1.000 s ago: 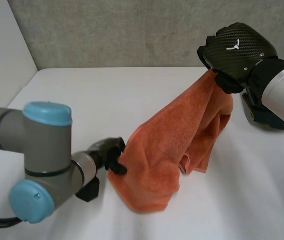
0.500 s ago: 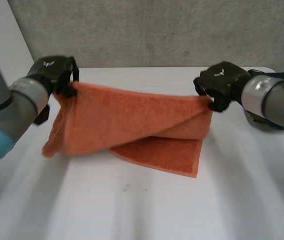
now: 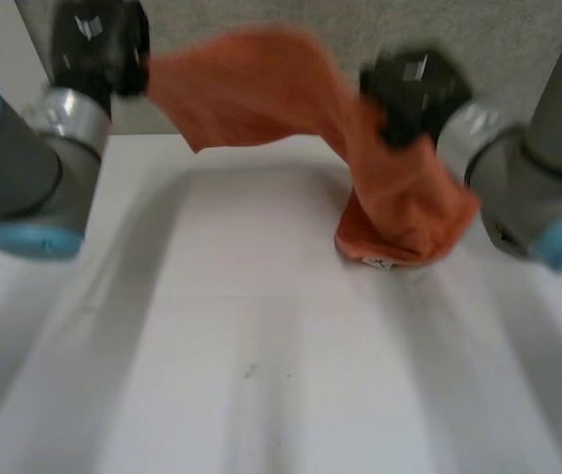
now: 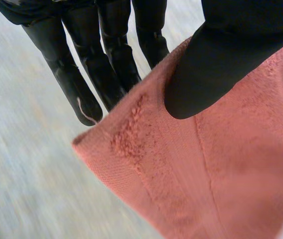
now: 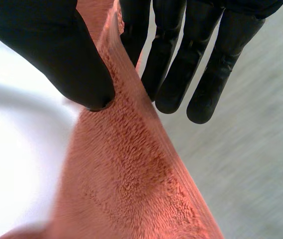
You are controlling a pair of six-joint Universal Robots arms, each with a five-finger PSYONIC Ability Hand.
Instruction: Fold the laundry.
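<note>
Right hand (image 3: 414, 87) is up in the air and pinches the orange towel (image 3: 251, 84). Its thumb (image 5: 66, 55) presses on one side of the cloth and its fingers (image 5: 176, 69) lie on the other side, with a towel edge running up between them. How far the cloth goes into the palm is hidden. Below this hand the towel hangs down in a bunch, and its low end touches the white table (image 3: 261, 395). A small white tag (image 3: 377, 263) peeks out at the bottom of the bunch; what is on it is too small to read. Farther back, the towel stretches across from the right hand to the left hand (image 3: 95, 44), well above the table. Its folds there are hard to make out. The left hand grips the towel too, near a corner. Its thumb (image 4: 216, 64) pushes on the cloth, and its fingers (image 4: 81, 74) are straight behind the edge, partly covered by it. The top of this hand is cut off in the head view. The left arm (image 3: 24, 168) and the right arm (image 3: 527, 188) run off the sides. Behind everything stands a grey wall (image 3: 508, 39).
</note>
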